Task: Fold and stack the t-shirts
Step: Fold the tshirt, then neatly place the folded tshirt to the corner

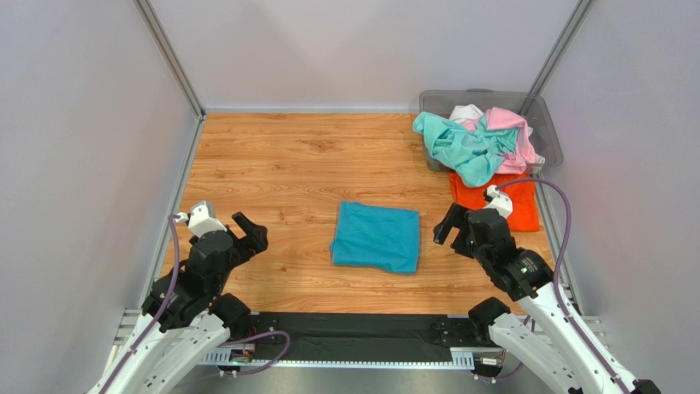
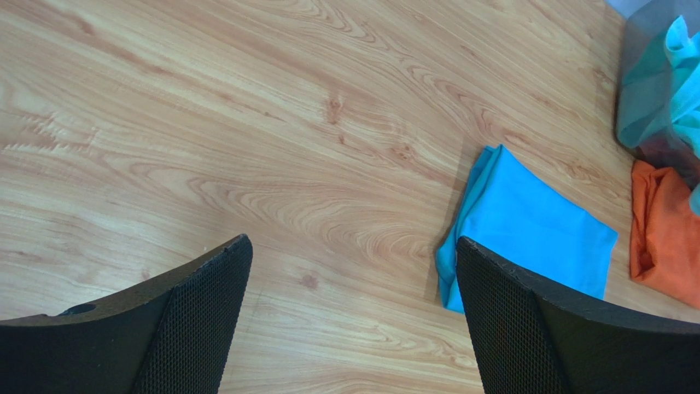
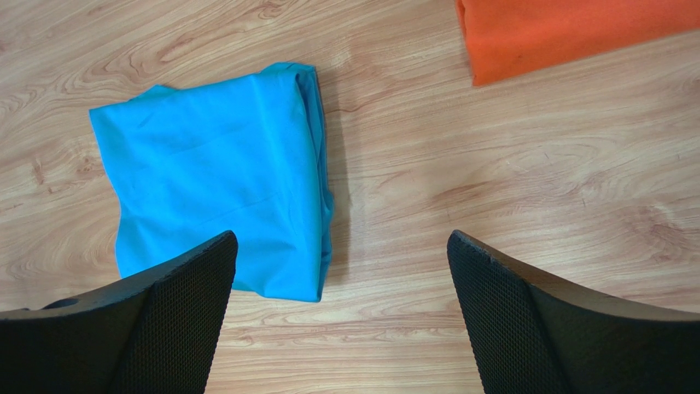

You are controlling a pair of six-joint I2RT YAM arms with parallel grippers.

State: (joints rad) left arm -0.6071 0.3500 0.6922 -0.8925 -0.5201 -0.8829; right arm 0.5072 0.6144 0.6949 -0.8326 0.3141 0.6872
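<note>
The teal-blue t-shirt [image 1: 376, 236] lies folded into a square at the table's middle; it also shows in the left wrist view [image 2: 534, 226] and the right wrist view [image 3: 218, 172]. An orange t-shirt [image 1: 497, 201] lies folded flat at the right, also in the right wrist view [image 3: 567, 33]. Mint-green [image 1: 460, 144], pink [image 1: 513, 135] and white [image 1: 467, 112] t-shirts are heaped in the bin. My left gripper [image 1: 249, 232] is open and empty, left of the teal-blue shirt. My right gripper [image 1: 451, 224] is open and empty, just right of it.
A grey translucent plastic bin [image 1: 546, 123] stands at the back right corner, with shirts spilling over its front rim. Grey walls and metal posts close in the wooden table [image 1: 287, 156] on three sides.
</note>
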